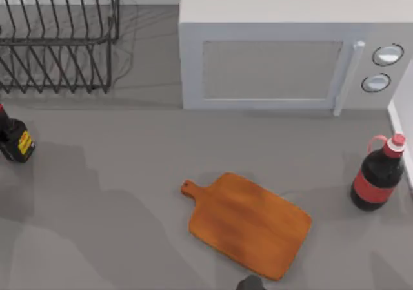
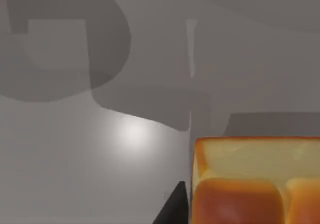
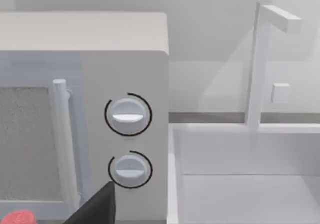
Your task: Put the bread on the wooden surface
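Near the middle of the grey countertop, toward the front edge in the top view, lies the wooden cutting board, tilted, its short pierced handle pointing to the upper left and nothing resting on it. Behind it stands a white microwave with its door closed and two round dials on the right. A black wire dish rack sits at the back left, holding nothing; a dark bottle with a yellow label stands at the left edge, and a cola bottle with a red cap stands upright at the right. The left wrist view adds the bread, golden with a darker crust, close against the camera above the bare countertop, a dark finger of the left gripper just beside it; whether that gripper grips the bread or how far it is spread, I cannot tell. The right wrist view faces the microwave's dials and a white sink beside it, with a dark edge of the right gripper's finger low down.
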`<action>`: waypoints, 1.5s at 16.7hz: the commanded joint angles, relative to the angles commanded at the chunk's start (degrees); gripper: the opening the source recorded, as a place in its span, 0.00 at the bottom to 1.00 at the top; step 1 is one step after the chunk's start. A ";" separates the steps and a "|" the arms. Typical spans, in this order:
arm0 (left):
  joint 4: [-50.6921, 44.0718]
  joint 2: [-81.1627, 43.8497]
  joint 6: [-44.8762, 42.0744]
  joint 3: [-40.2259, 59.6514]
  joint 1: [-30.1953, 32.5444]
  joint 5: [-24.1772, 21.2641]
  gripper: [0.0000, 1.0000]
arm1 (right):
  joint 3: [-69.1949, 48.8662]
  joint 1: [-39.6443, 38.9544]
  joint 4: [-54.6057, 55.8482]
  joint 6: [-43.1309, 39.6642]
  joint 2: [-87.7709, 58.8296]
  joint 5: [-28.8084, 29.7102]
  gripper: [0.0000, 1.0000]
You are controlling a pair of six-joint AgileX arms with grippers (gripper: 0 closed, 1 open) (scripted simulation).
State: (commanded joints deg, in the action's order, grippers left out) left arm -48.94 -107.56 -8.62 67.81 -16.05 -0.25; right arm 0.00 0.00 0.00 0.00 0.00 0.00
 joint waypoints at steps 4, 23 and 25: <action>-11.35 4.05 0.13 6.90 0.15 -0.03 0.00 | 0.00 0.00 0.00 0.00 0.00 0.00 1.00; -15.09 4.39 38.10 10.73 18.66 -5.08 0.00 | 0.00 0.00 0.00 0.00 0.00 0.00 1.00; -14.93 3.20 51.38 11.90 24.15 -6.11 0.00 | 0.00 0.00 0.00 0.00 0.00 0.00 1.00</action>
State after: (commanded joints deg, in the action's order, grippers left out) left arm -63.88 -104.36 42.75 79.71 8.10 -6.36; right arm 0.00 0.00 0.00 0.00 0.00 0.00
